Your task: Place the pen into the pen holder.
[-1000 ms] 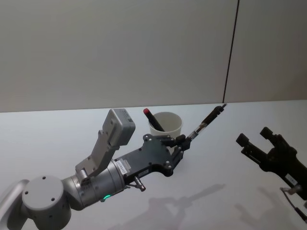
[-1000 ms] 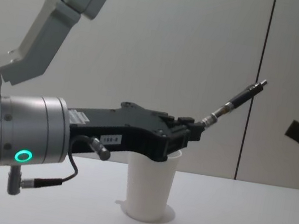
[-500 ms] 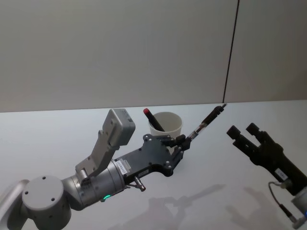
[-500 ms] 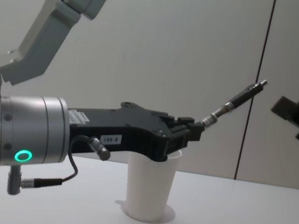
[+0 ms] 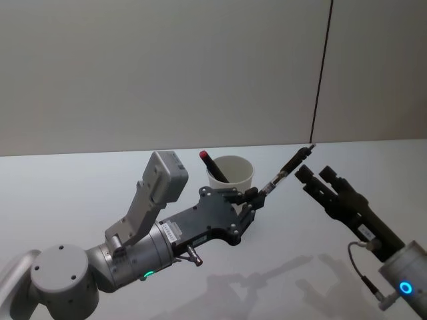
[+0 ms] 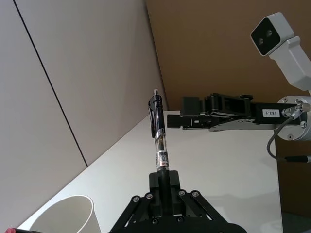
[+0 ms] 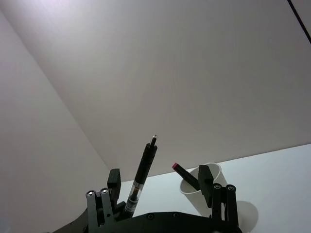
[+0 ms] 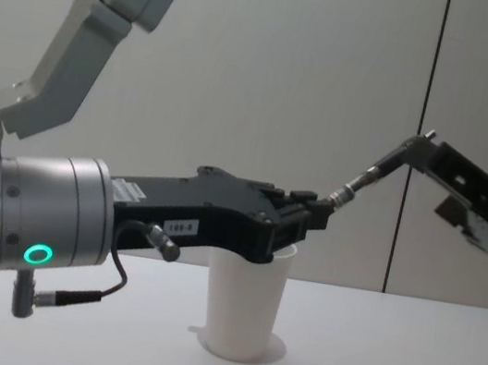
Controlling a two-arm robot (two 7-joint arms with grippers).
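My left gripper is shut on the lower end of a black and clear pen, which slants up and to the right. It hovers just above and in front of the white pen holder, which stands on the table. My right gripper is open, with its fingertips close beside the pen's upper end. In the left wrist view a small gap separates the right gripper from the pen. In the right wrist view the pen shows between the two spread fingers.
A red-capped pen leans inside the pen holder. The white table stretches back to a plain grey wall with a dark vertical seam. The left arm's grey body looms large at the left.
My right gripper has moved left and up from the right edge until it is close to the pen's upper end. The left gripper and pen have stayed still.
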